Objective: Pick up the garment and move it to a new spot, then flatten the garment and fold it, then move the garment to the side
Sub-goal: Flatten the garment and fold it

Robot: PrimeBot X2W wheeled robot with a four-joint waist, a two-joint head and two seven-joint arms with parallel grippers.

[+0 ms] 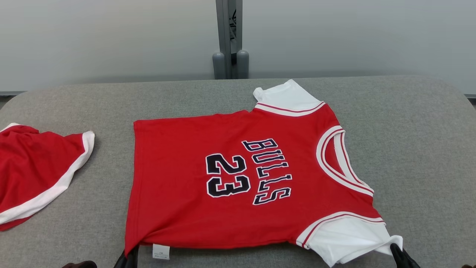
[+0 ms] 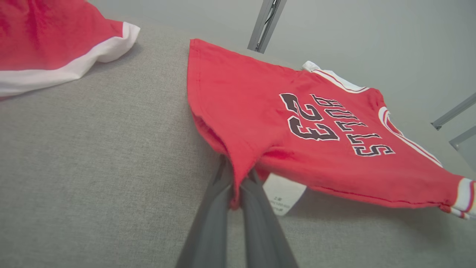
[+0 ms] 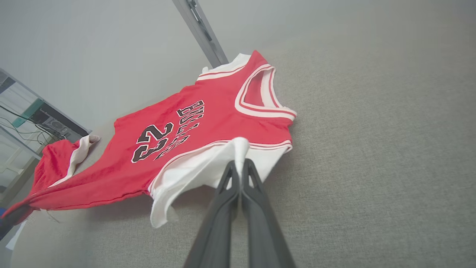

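The garment (image 1: 230, 175) is a red jersey with white sleeves, printed "BULLS 23", spread face up on the grey table (image 1: 416, 141), collar to the right. My left gripper (image 1: 128, 257) is shut on its near hem corner (image 2: 238, 178), which is lifted slightly off the table, beside a white label (image 2: 282, 193). My right gripper (image 1: 398, 253) is shut on the edge of the near white sleeve (image 3: 238, 149), also raised a little. The far sleeve (image 1: 286, 96) lies flat.
A second red cloth with white trim (image 1: 33, 175) lies at the table's left edge. A grey post (image 1: 230, 41) stands behind the table's far edge against a pale wall. Bare grey table surface stretches to the right of the jersey.
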